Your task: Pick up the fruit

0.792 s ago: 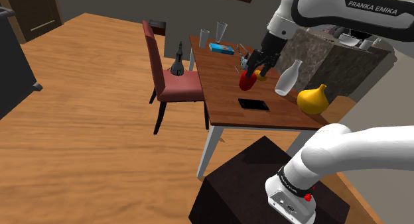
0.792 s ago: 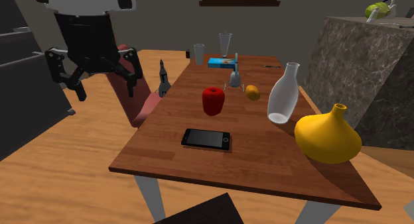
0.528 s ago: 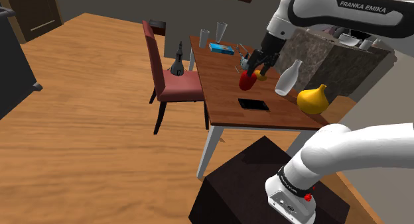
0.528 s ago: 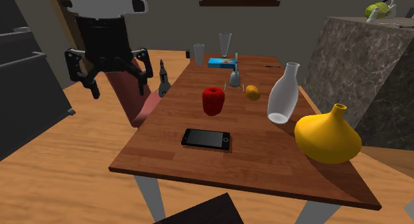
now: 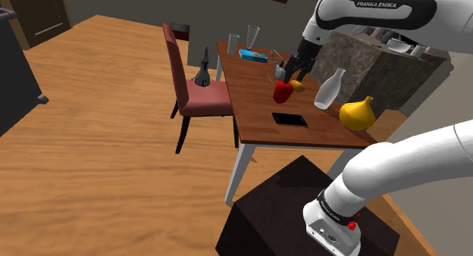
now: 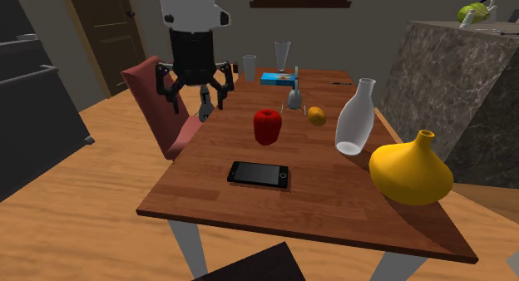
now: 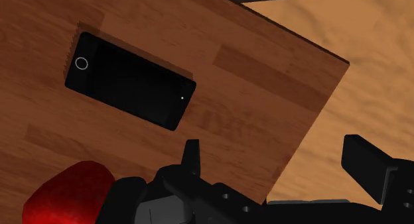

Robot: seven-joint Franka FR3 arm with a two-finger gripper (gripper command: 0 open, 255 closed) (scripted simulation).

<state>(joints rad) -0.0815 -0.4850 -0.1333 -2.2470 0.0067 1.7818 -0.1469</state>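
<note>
A red fruit (image 6: 267,125) stands on the wooden table (image 6: 324,196), with a small orange fruit (image 6: 316,115) a little behind it toward the second exterior view's right. My black gripper (image 6: 198,101) hangs open in the air, off the red fruit's left in that view, holding nothing. In the shoulder view the gripper (image 5: 290,67) hovers just above the red fruit (image 5: 282,91) and the orange fruit (image 5: 298,85). The wrist view has the open fingers (image 7: 365,166) over the table's corner, with the red fruit (image 7: 66,193) beside the hand.
A black phone (image 6: 259,174) lies in front of the red fruit. A clear bottle (image 6: 353,117) and a yellow gourd-shaped vase (image 6: 412,167) stand at the second exterior view's right. Glasses (image 6: 283,55), a blue box (image 6: 277,78) and a red chair (image 5: 193,92) are nearby.
The gripper has travelled to the second exterior view's right, from beside the table toward the red fruit, and stays open. The objects on the table have not moved.
</note>
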